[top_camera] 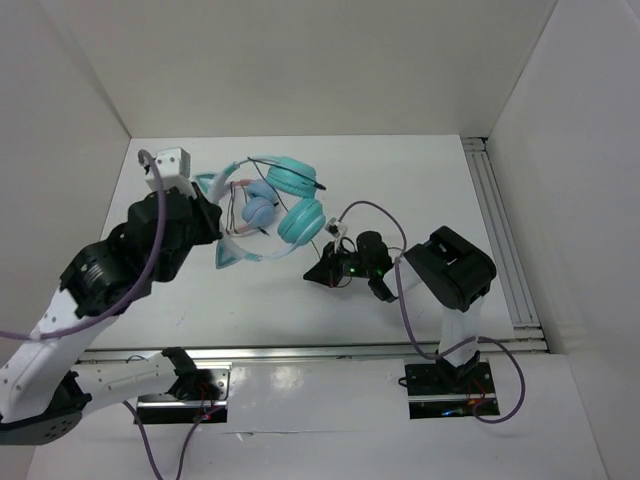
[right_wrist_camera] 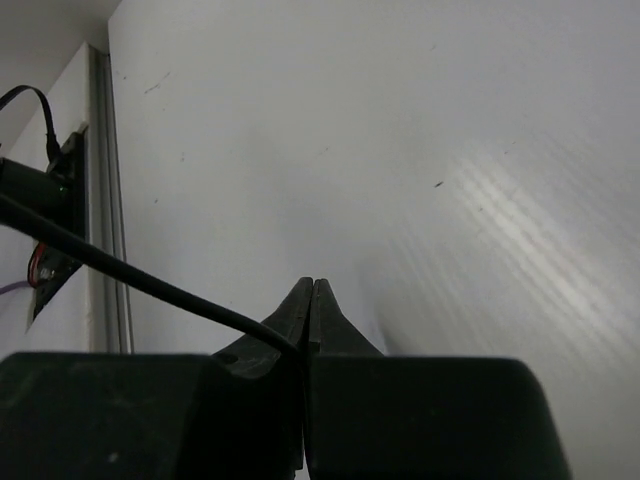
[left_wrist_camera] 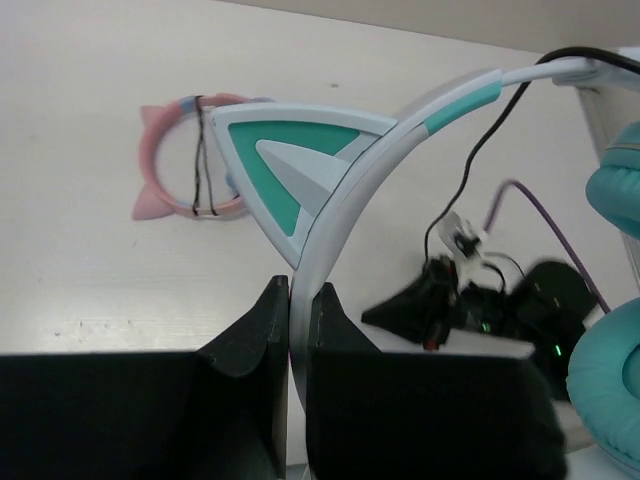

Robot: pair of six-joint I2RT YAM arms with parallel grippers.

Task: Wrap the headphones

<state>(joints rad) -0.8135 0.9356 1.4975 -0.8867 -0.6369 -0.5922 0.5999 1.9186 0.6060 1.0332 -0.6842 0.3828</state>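
The teal headphones (top_camera: 299,220) hang above the table, with a white-and-teal headband (left_wrist_camera: 360,170) that bears cat ears. My left gripper (top_camera: 214,228) is shut on that headband; in the left wrist view the band is pinched between my fingers (left_wrist_camera: 298,305). The thin black cable (left_wrist_camera: 478,150) runs from the headphones toward my right gripper (top_camera: 318,272). In the right wrist view the right gripper (right_wrist_camera: 312,292) is shut on the black cable (right_wrist_camera: 110,270), which enters the jaws from the left. My right gripper also shows in the left wrist view (left_wrist_camera: 440,305).
Pink-banded headphones with light blue earcups (top_camera: 258,207) lie on the table under the teal ones; their pink band (left_wrist_camera: 160,170) is wound with dark cord. A metal rail (top_camera: 500,230) runs along the table's right edge. White walls enclose the back and sides.
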